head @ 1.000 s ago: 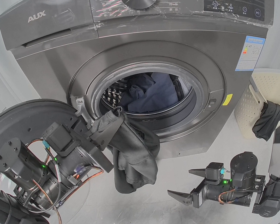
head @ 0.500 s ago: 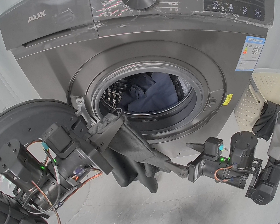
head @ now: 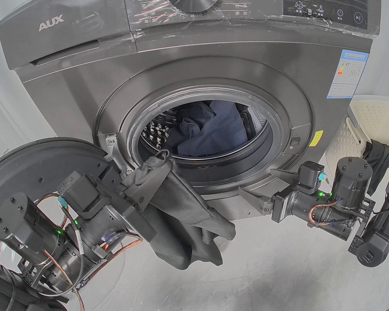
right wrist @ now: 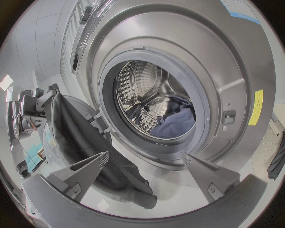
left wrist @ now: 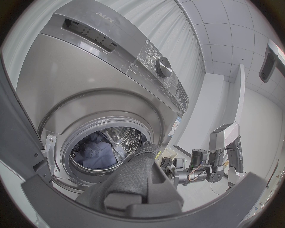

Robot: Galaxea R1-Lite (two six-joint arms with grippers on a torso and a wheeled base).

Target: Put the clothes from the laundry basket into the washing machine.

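My left gripper (head: 158,167) is shut on the top of a dark grey garment (head: 185,222), just outside the lower left rim of the washing machine's round opening (head: 195,96). The garment hangs down over the floor in front of the machine. Blue clothes (head: 212,131) lie inside the drum. My right gripper (head: 257,181) stands open and holds nothing, low in front of the opening's right side and apart from the garment. The left wrist view has the grey cloth (left wrist: 139,175) pinched between the fingers. Through the right wrist view, the open fingertips (right wrist: 102,157) frame the drum and the garment (right wrist: 89,148).
The machine's door (head: 36,162) stands swung open at the left, behind my left arm. A cream laundry basket (head: 386,120) sits at the right of the machine with a black garment (head: 380,157) draped over its rim. Bare grey floor (head: 252,284) lies in front.
My right gripper rose and moved right, from low on the floor past the hanging garment's lower edge, which it pulled sideways, then away. The garment hangs free again. My left arm kept still.
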